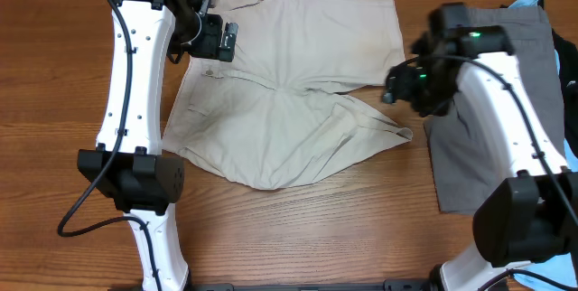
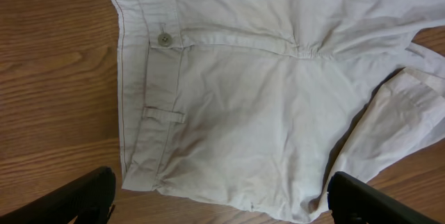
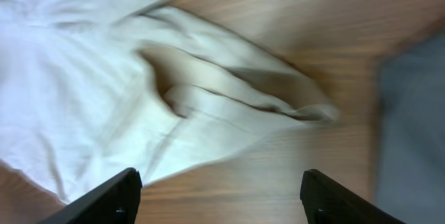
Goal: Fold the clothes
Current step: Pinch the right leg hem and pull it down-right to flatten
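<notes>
- Overhead: pale khaki shorts (image 1: 289, 92) are seen spread flat on the wooden table (image 1: 298, 237), waistband towards the left arm, legs towards the right arm
- One leg is noted as smooth at the far side; the nearer leg is rumpled, its hem folded over on itself
- The left gripper (image 1: 221, 42) is placed over the waistband end, near the far corner; the right gripper (image 1: 395, 88) is above the gap between the two leg hems
- A grey garment (image 1: 488, 155) lies just beside the shorts under the right arm, with a light-blue garment (image 1: 528, 2) showing at its far edge
- Left wrist: both fingers (image 2: 83, 196) are seen spread wide, nothing held between them; waistband, button (image 2: 164, 40) and belt loop (image 2: 165, 115) lie below on the table
- Right wrist: the frame is blurred; the fingers (image 3: 104, 200) are parted wide and nothing is gripped
- The folded leg hem (image 3: 236, 102) is seen below and ahead of that gripper, bare wood beside it, grey cloth at the right edge
</notes>
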`<state>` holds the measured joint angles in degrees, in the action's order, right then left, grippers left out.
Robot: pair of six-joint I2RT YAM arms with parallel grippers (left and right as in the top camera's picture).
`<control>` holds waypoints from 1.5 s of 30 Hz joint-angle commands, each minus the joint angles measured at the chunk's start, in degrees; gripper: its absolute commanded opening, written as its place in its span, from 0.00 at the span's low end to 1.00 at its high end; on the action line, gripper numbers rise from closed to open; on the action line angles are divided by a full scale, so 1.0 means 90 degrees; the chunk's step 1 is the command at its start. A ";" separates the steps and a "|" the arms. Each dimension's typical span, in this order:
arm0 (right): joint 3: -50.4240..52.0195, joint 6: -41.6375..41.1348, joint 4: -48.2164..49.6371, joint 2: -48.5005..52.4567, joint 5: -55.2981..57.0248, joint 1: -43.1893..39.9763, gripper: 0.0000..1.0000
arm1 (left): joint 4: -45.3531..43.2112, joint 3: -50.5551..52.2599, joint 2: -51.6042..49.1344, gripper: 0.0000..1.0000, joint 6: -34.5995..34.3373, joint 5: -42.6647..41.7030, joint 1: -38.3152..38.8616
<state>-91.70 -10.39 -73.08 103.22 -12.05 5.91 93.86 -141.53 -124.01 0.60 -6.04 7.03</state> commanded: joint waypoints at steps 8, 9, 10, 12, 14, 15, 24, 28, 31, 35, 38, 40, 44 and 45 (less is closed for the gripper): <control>0.1246 -0.0741 0.1549 -0.0036 -0.0345 0.0869 0.65 | -0.0053 -0.0078 0.0063 1.00 0.0245 0.0051 0.0012; 0.1428 -0.0738 0.1727 -0.0024 -0.0340 0.0916 0.64 | -0.0078 -0.0078 0.0063 1.00 0.0243 0.0051 0.0012; 0.1540 -0.0736 0.1841 -0.0024 -0.0340 0.0952 0.64 | -0.0092 -0.0078 0.0063 1.00 0.0245 0.0051 0.0012; 0.1848 -0.0736 0.2237 -0.0024 -0.0340 0.1022 0.65 | -0.0131 -0.0078 0.0063 1.00 0.0243 0.0049 0.0012; 0.2176 -0.0738 0.2778 -0.0024 -0.0369 0.1105 0.66 | -0.0172 -0.0078 0.0063 1.00 0.0240 0.0044 0.0015; 0.2276 -0.0738 0.2946 -0.0017 -0.0396 0.1137 0.66 | -0.0177 -0.0078 0.0063 1.00 0.0240 0.0024 0.0015; 0.2562 -0.0809 0.3526 0.0058 -0.0342 0.1231 0.57 | -0.0267 -0.0078 0.0063 1.00 0.0219 0.0024 0.0015; 0.2565 -0.0806 0.3521 0.0058 -0.0340 0.1251 0.45 | -0.0289 -0.0078 0.0063 1.00 0.0219 0.0024 0.0015; 0.2565 -0.0809 0.3432 0.0058 -0.0342 0.1265 0.15 | -0.0287 -0.0078 0.0063 1.00 0.0219 0.0024 0.0015; 0.2487 -0.0784 0.2795 -0.0066 -0.0342 0.1234 0.04 | -0.0287 -0.0078 0.0063 1.00 0.0219 0.0024 0.0015; 0.2339 -0.0644 0.2074 -0.0381 -0.0333 0.1173 0.04 | -0.0284 -0.0078 0.0063 1.00 0.0219 0.0024 0.0012; 0.2234 -0.0648 0.1263 -0.0884 -0.0328 0.1095 0.04 | -0.0260 -0.0078 0.0063 1.00 0.0221 0.0024 0.0012; 0.2229 -0.1112 -0.0430 -0.1744 0.0056 0.1013 0.04 | -0.0185 -0.0078 0.0063 1.00 0.0221 0.0024 0.0015; 0.2229 -0.1180 -0.0595 -0.1792 0.0109 0.1013 0.04 | -0.0170 -0.0078 0.0063 1.00 0.0221 0.0024 0.0015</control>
<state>-69.91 -17.87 -73.56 91.20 -14.20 15.35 91.81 -141.53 -124.01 1.67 -5.78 7.03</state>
